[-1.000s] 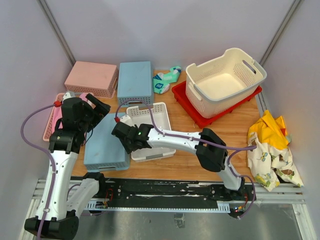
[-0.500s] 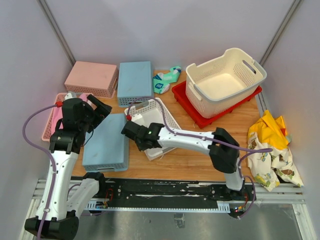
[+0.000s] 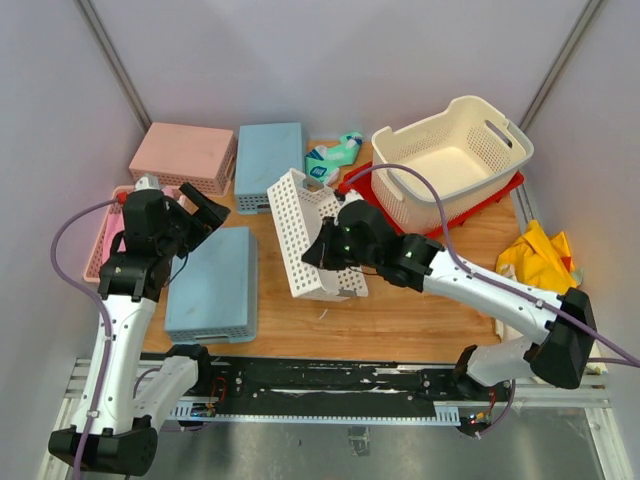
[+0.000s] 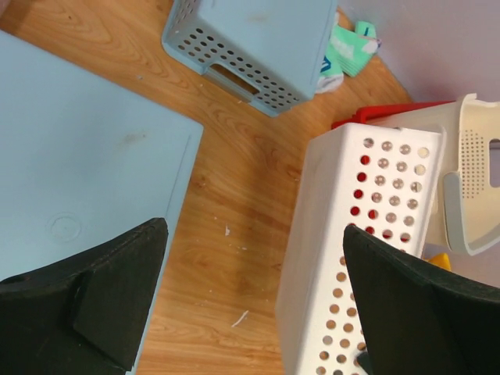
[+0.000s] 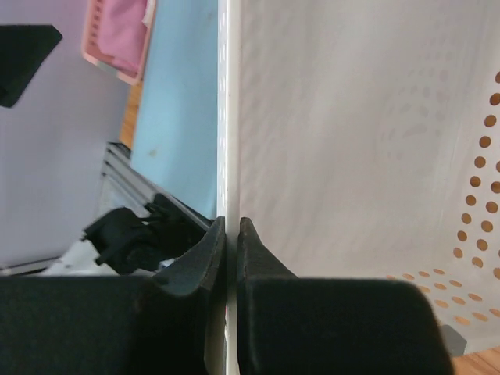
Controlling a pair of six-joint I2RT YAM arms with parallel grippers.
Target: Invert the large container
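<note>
Grip first: my right tool [image 3: 328,243] is pinched almost flat on one thin wall of the small white basket [image 3: 300,225], and in the right wrist view the two pads press that wall from both sides with only the plastic between them. The small white basket is tipped up on its side near the middle of the worktop [image 3: 400,310], its perforated long wall facing the top camera and its open mouth turned toward my right arm. The large container [image 3: 420,210] is well apart from that tool, at the far right of the worktop; it sits upright with its mouth up, resting on the red tray [image 3: 495,197] at a slight tilt, and nothing grips it. My left tool [image 3: 195,215] hangs wide open with nothing between its fingers, above the back edge of the flat blue basket [image 3: 210,285]. From the left wrist I see the flat blue basket's smooth base at the left, a second blue basket [image 4: 258,39] farther off, and a corner of the large container at the right edge.
</note>
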